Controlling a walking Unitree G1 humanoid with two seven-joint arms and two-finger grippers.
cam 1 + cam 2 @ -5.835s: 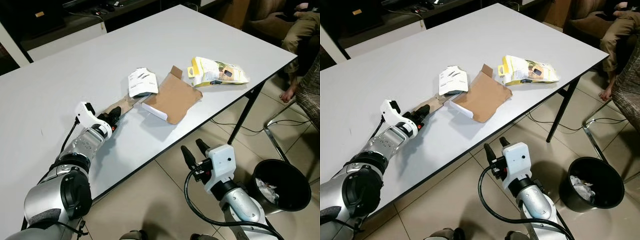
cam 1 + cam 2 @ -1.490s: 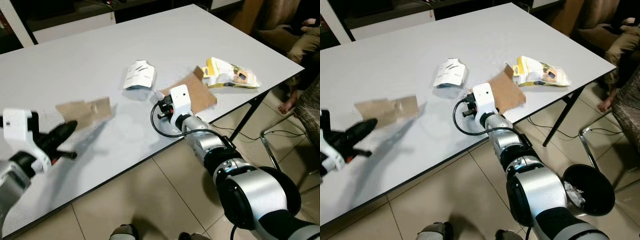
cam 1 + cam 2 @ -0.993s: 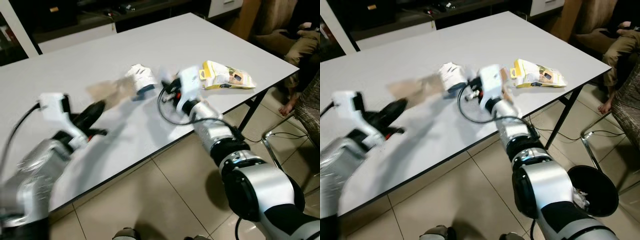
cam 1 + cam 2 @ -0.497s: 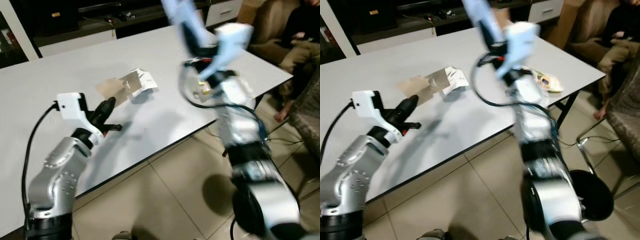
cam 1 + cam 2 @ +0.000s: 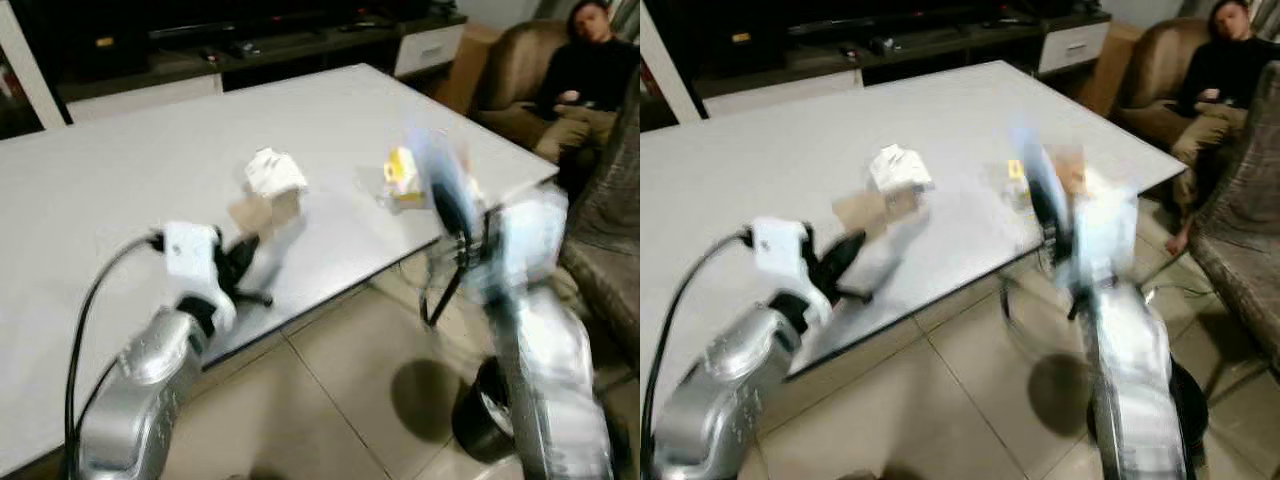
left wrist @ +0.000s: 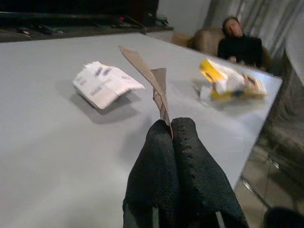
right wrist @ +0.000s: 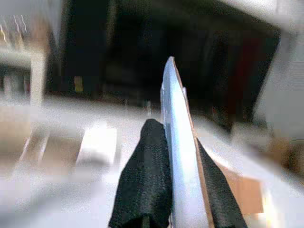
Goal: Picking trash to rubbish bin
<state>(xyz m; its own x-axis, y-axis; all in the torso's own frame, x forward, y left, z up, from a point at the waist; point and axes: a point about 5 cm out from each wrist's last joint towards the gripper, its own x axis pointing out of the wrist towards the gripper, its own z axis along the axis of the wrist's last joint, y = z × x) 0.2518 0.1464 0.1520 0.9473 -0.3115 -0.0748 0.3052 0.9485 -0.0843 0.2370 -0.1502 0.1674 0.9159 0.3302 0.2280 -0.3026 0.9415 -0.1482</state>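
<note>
Left gripper [image 6: 172, 124] pinching a brown cardboard strip [image 6: 145, 75] above the desk [image 5: 120, 170], right gripper [image 7: 180, 137] — blurred — clamped on a cardboard sheet [image 7: 176, 118], white packet [image 6: 104, 83] and yellow packet [image 6: 228, 83] lying apart.

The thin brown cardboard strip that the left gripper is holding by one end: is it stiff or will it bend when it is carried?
The cardboard strip juts out from the left gripper without drooping, so it seems fairly stiff and light. It shows a fold midway, so it may flex there. Pinched only at one end, it could twist or slip.
</note>
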